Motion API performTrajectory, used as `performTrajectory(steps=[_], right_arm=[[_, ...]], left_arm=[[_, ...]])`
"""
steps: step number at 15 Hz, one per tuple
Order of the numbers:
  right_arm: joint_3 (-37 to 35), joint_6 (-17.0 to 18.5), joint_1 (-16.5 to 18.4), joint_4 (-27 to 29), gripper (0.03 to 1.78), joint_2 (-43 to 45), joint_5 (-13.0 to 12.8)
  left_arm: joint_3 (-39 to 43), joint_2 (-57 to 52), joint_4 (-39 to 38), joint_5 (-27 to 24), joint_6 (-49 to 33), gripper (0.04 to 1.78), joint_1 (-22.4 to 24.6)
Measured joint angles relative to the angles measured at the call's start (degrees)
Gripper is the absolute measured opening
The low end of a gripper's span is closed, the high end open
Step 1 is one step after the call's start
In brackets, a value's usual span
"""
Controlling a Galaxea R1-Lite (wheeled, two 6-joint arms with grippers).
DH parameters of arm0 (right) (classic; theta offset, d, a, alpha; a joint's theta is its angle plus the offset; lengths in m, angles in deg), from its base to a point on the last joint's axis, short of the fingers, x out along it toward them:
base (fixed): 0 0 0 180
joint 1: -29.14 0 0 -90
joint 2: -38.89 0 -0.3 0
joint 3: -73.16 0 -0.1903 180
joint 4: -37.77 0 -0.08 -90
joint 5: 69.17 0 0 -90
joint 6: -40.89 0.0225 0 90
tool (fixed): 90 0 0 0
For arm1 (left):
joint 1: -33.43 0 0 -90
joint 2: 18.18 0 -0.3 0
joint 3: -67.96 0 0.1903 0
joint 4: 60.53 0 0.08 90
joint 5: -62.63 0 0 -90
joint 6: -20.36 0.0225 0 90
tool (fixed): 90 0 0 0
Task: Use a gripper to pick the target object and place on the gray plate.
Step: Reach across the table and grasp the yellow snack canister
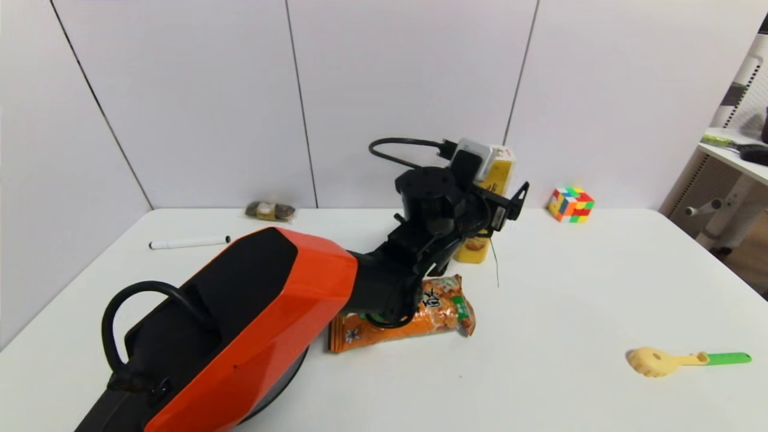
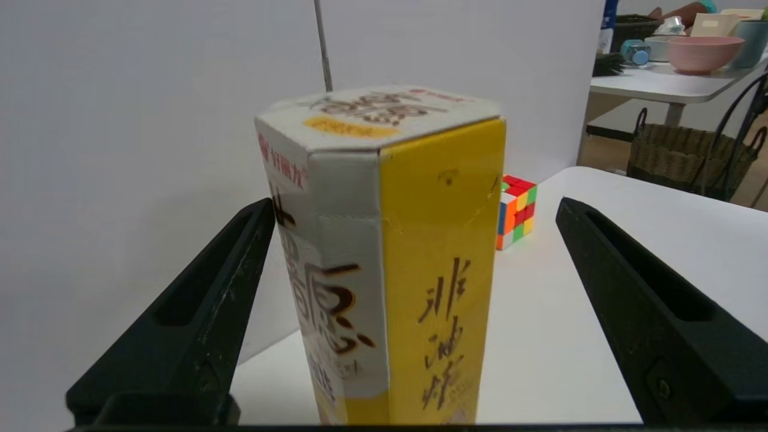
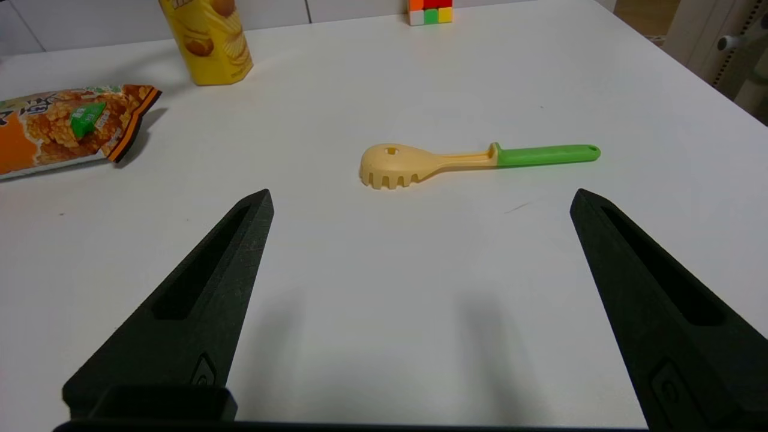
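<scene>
Snack box (image 2: 390, 258) stands upright on the desk (image 1: 570, 288), near the back wall. I keep my left gripper (image 2: 414, 216) wide, 1 finger on each side, so closing grips its flat faces. Gray plate seems hidden under my arm.

We see a yellow-and-white snack box (image 2: 390, 258) lettered in brown characters, a black left pincer (image 2: 414, 216) on an orange-and-black arm (image 1: 240, 324), an orange snack bag (image 1: 438, 312) with a green patch, a multicoloured cube (image 1: 570, 204) and a cream scoop with a green handle (image 1: 684, 360) on the white tabletop (image 1: 570, 312)
</scene>
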Motion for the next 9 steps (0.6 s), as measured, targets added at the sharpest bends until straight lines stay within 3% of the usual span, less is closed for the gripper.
performTrajectory(steps=[9], right_arm=[[0.0, 0.0, 0.0, 0.0, 1.71, 0.0, 0.0]], left_arm=[[-3.4, 3.6, -0.1, -0.1, 2.8, 1.69, 1.1]])
